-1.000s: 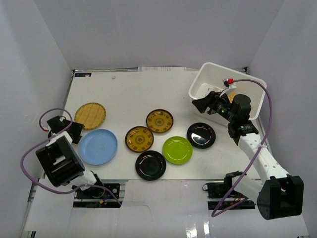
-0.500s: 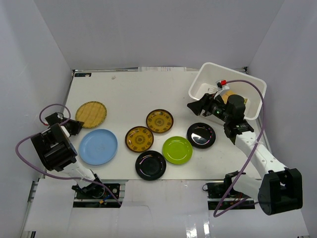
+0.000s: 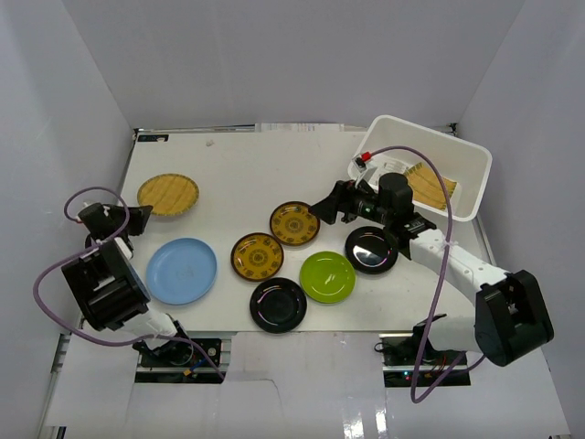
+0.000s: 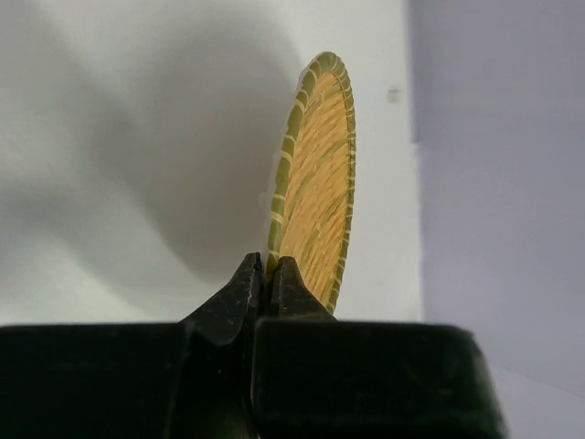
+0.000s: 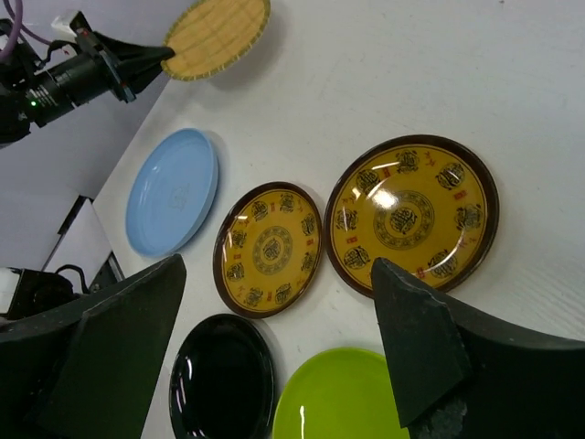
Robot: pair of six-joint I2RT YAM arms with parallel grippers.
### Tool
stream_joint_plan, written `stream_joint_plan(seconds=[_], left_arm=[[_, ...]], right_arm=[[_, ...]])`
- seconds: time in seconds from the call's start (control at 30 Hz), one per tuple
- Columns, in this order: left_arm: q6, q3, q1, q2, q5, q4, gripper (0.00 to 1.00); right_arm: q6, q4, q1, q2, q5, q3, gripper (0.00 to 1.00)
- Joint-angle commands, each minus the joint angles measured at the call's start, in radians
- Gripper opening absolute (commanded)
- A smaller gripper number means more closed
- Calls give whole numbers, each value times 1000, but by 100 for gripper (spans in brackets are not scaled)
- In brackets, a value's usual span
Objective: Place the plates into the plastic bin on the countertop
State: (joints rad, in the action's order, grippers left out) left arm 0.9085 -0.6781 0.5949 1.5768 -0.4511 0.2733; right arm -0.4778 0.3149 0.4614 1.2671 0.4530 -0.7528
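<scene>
My left gripper (image 3: 137,216) (image 4: 268,270) is shut on the near rim of a round yellow woven plate (image 3: 168,194) (image 4: 318,174), which tilts up off the countertop (image 3: 238,165). My right gripper (image 3: 322,208) (image 5: 274,274) hangs open and empty above two brown-rimmed yellow plates (image 3: 294,223) (image 3: 257,256) (image 5: 411,215) (image 5: 268,249). A light blue plate (image 3: 181,271), a lime green plate (image 3: 327,276) and two black plates (image 3: 278,305) (image 3: 371,249) lie flat. The white plastic bin (image 3: 466,155) at the back right holds a squarish yellow woven plate (image 3: 425,186).
White walls close in the countertop on the left, right and back. The right arm's purple cable (image 3: 439,274) loops over the front right. The right wrist view also shows the left gripper (image 5: 137,59) at the woven plate's (image 5: 218,35) edge.
The left gripper has shut on the woven plate's rim and tipped it up. The right arm has come out of the bin, swung left over the brown-rimmed plates and opened wider.
</scene>
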Motion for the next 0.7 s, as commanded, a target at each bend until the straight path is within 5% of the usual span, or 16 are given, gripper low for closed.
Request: stream_joint_plan(seconds=[0.0, 0.13, 0.33, 0.67], left_arm=[[208, 26, -35, -139, -164, 296, 0], [215, 2, -177, -225, -235, 304, 0], [188, 89, -380, -354, -293, 241, 0], [144, 221, -527, -518, -429, 201, 0]], right_arm=[[-50, 73, 37, 26, 6, -82, 89], [-100, 67, 95, 92, -5, -141, 98], [-171, 104, 123, 159, -11, -207, 90], [-171, 116, 149, 195, -80, -203, 92]])
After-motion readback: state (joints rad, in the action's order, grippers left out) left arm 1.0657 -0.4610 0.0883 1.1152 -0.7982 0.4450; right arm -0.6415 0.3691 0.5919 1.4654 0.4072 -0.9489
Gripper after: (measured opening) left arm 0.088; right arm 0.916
